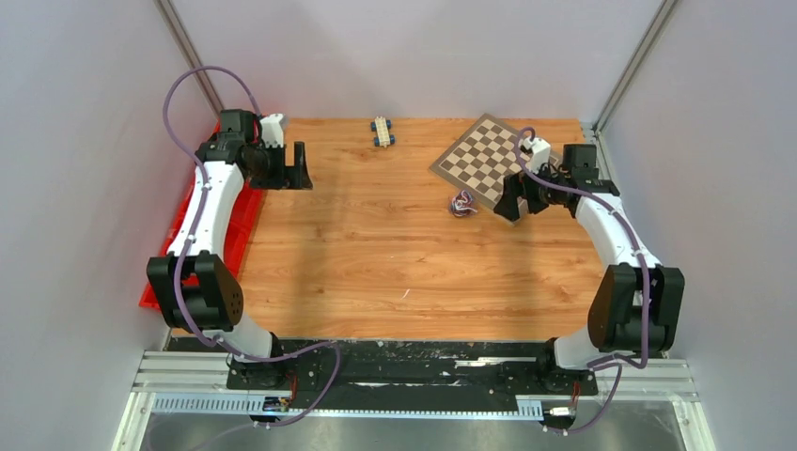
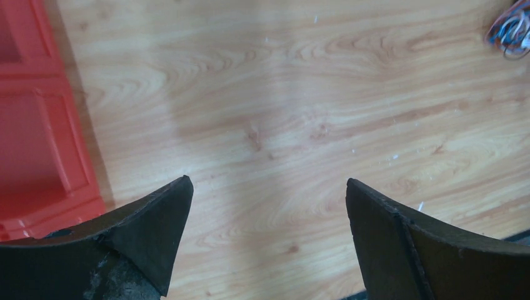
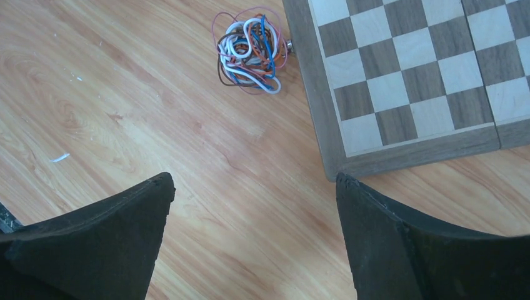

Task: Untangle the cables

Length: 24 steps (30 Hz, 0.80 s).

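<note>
The right claw (image 3: 253,187) hangs apart, empty, over the wooden surface (image 3: 125,94). Ahead lies the small knot of thin white, orange, blue and red cables (image 3: 250,53), just beside a brown-and-cream wooden chessboard (image 3: 406,75) — we judge a finger could snag its rim or tighten the knot. Right arm (image 1: 611,235) reaches forward, elbow bent; left claw (image 2: 269,187), also apart, well away.

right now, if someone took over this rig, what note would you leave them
Left gripper: open, empty, over bare table next to the red tray.
Right gripper: open, empty, by the chessboard corner, the cables ahead of it.
Cables: one small knot on the table, right beside the chessboard's edge.
Done: nothing; no wire pulled free.
Left: grip the knot and separate every wire.
</note>
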Motion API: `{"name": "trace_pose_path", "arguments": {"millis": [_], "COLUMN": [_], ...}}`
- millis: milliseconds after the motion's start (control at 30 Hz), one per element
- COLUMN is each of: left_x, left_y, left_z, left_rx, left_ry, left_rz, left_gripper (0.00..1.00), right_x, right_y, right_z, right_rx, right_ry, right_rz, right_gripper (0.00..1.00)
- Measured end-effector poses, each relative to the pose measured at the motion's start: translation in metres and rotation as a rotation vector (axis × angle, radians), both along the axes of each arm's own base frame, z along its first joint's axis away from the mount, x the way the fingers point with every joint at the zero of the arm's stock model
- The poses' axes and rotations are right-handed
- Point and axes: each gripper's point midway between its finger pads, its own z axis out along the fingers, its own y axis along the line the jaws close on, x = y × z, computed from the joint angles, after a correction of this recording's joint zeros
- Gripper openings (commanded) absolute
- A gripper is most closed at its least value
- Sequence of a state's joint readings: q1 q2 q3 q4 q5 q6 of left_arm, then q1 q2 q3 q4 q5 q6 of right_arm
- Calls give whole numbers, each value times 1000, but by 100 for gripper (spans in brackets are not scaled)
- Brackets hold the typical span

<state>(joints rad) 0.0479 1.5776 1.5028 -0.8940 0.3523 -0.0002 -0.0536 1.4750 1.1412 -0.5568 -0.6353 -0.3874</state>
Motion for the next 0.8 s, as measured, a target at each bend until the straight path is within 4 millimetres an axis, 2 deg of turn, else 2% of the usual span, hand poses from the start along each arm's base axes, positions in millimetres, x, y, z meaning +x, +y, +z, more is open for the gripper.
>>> {"name": "trace_pose_path", "arguments": {"millis": [100, 233, 367, 433, 500, 567, 667, 733, 800], "left_x": [16, 35, 32, 29, 25, 21, 15, 13, 12], "left_y": [2, 1, -6, -9, -13, -15, -17, -18, -20], "left_z": [17, 52, 93, 110, 119, 116, 93, 76, 64], "left_rx": [8, 13, 10, 7, 7, 9, 7, 2, -8], "left_ry": [-82, -272, -443, -503, -542, -554, -512, -471, -440], "left_rz": [3, -14, -61, -89, -118, -144, -169, -182, -194], "left_gripper": [100, 100, 100, 100, 100, 100, 100, 100, 100], "right_x": [7, 21, 37, 46, 53, 57, 61, 65, 69], "right_y": [3, 17, 32, 38, 45, 50, 61, 70, 79], "right_z": [-3, 3, -2, -12, -27, -44, -65, -76, -82], "right_rx": [-31, -80, -96, -103, -124, -152, -188, -202, -210], "right_ry": [-2, -49, -58, -41, -16, 14, 50, 66, 72], "right_rz": [17, 76, 131, 146, 165, 177, 199, 217, 235], "right_gripper": [100, 100, 100, 100, 100, 100, 97, 92, 81]}}
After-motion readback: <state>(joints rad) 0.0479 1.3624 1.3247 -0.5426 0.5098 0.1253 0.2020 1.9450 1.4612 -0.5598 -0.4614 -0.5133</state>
